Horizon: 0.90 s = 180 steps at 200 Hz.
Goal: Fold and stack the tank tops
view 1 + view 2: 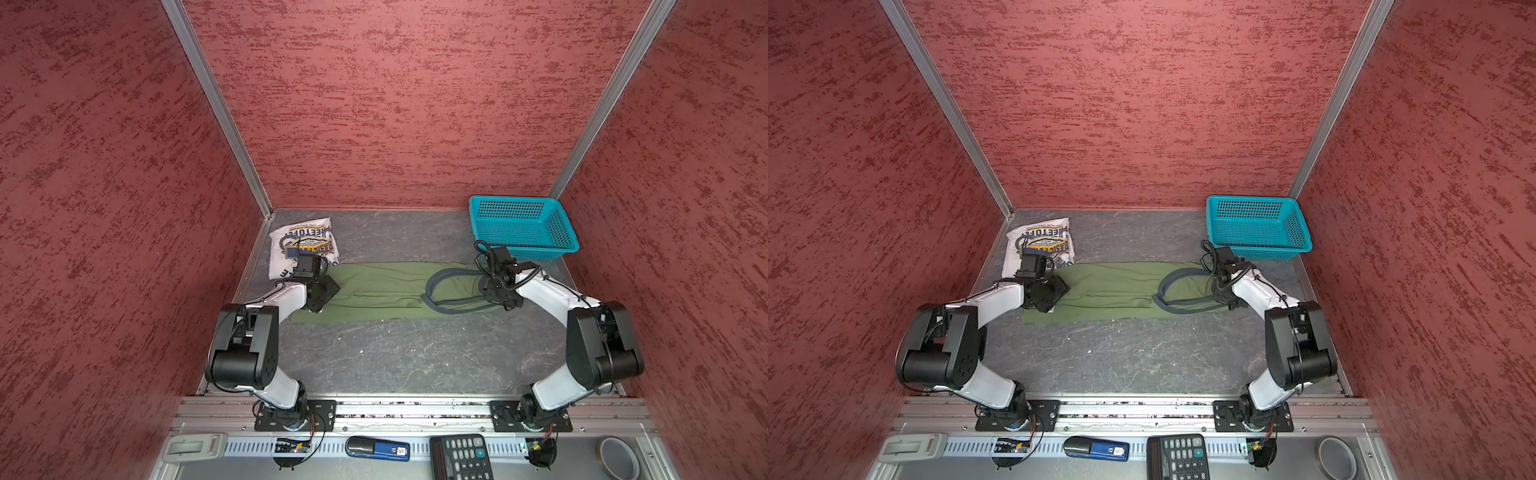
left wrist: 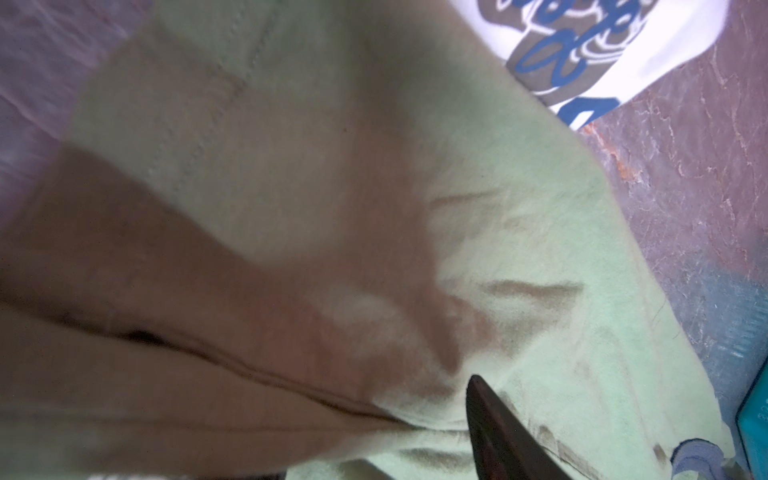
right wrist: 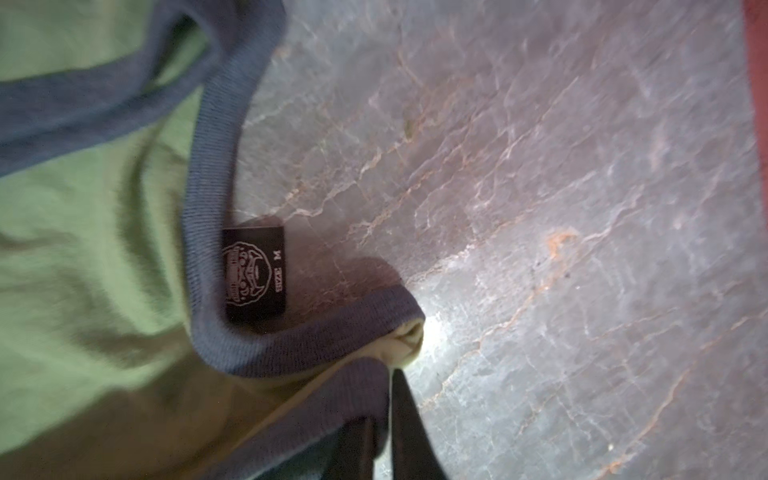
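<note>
The olive green tank top (image 1: 382, 286) (image 1: 1113, 286) lies as a long folded strip across the table, its grey trim loops at the right end. My left gripper (image 1: 322, 297) (image 1: 1050, 297) sits on its left end, jaws apart. In the left wrist view one dark finger (image 2: 507, 436) shows and green cloth (image 2: 519, 249) covers the other. My right gripper (image 1: 503, 303) (image 3: 380, 399) is shut on the grey-trimmed strap (image 3: 365, 390) at the right end, near the black neck label (image 3: 254, 274). The white tank top (image 1: 291, 245) (image 1: 1038, 237) lies folded at the back left.
A teal perforated basket (image 1: 519, 224) (image 1: 1254, 224) stands at the back right, just behind the right arm. Red walls close in the table on three sides. A calculator (image 1: 461, 457), a blue device (image 1: 378, 449) and a tape roll (image 1: 619, 457) lie on the front ledge.
</note>
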Tool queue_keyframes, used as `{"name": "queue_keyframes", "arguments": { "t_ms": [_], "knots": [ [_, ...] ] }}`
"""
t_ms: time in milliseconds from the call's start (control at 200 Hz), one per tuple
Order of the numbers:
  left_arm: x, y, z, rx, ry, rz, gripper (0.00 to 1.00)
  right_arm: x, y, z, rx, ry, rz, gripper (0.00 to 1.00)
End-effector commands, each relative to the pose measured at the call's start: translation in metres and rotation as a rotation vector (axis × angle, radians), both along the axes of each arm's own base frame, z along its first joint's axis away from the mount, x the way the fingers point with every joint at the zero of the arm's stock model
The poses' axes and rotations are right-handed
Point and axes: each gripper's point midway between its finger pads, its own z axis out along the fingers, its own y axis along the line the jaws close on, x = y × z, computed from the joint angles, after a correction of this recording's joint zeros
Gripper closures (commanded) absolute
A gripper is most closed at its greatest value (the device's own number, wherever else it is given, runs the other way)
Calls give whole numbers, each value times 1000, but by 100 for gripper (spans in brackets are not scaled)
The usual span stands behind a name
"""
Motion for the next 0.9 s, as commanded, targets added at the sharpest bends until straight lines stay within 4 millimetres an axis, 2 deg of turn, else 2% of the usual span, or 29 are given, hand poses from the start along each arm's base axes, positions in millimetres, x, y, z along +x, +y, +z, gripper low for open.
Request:
{"name": "queue_keyframes", "arguments": {
  "t_ms": [0, 65, 140, 351, 466, 526, 611, 711, 796, 897],
  "knots": [
    [1, 3, -2, 24, 5, -14, 32, -6, -1, -5, 5, 60, 19, 77],
    [2, 1, 2, 21, -2, -23, 31, -12, -1, -11, 6, 85, 13, 70],
    [4, -3, 8, 20, -14, -34, 29, -16, -6, -7, -15, 70, -3, 60],
    [8, -6, 26, 17, -43, -45, 26, -21, -15, 33, -50, -22, -14, 39],
    [10, -9, 41, 34, -64, -58, 25, -24, -3, 41, 27, -56, 21, 33],
    [10, -14, 51, 54, -82, -74, 24, -25, 6, 38, 79, -60, 40, 32],
    [10, -25, 67, 80, -113, -109, 24, -27, 9, 32, 99, -53, 37, 32],
    [11, -56, 87, 85, -166, -209, 24, -25, 8, 27, 95, -59, 24, 32],
    [9, -104, 100, 59, -203, -364, 25, -24, 6, 21, 87, -53, 13, 32],
    [-3, -170, 101, 8, -208, -547, 29, -23, 4, 12, 77, -41, -1, 34]
  ]
}}
